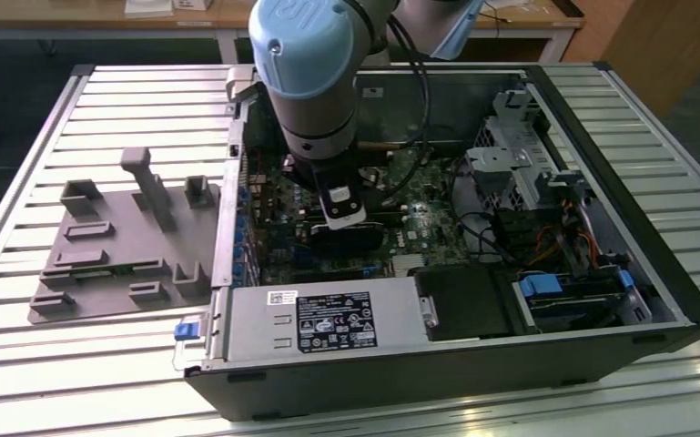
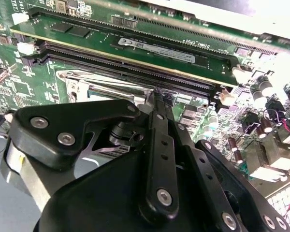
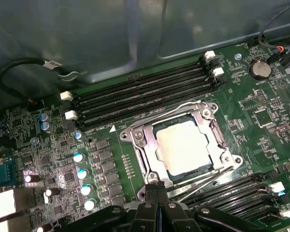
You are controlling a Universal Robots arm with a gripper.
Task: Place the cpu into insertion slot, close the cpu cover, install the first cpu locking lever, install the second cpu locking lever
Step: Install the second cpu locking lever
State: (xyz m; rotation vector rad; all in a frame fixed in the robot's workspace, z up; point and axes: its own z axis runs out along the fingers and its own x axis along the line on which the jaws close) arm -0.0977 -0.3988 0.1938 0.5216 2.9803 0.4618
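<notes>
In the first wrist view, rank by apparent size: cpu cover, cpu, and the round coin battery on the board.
Largest to smallest, as they look in the first wrist view:
1. cpu cover, the silvery frame lying closed around the chip
2. cpu, seated inside the frame's window
3. coin battery, clearly smallest, though it sits farther from the camera

Arm (image 1: pixel 307 82): one, grey with blue joint caps, reaching steeply downward. Tool (image 3: pixel 157 189): black, linkage type, fingers (image 2: pixel 157 104) pressed together at tips, pointing down.

The cpu (image 3: pixel 183 145) shows a matt silver-grey metal top; the cpu cover (image 3: pixel 150 157) is shiny bare metal. The hand (image 2: pixel 157 96) is matt black. The table (image 1: pixel 34 364) is ribbed pale metal.
</notes>
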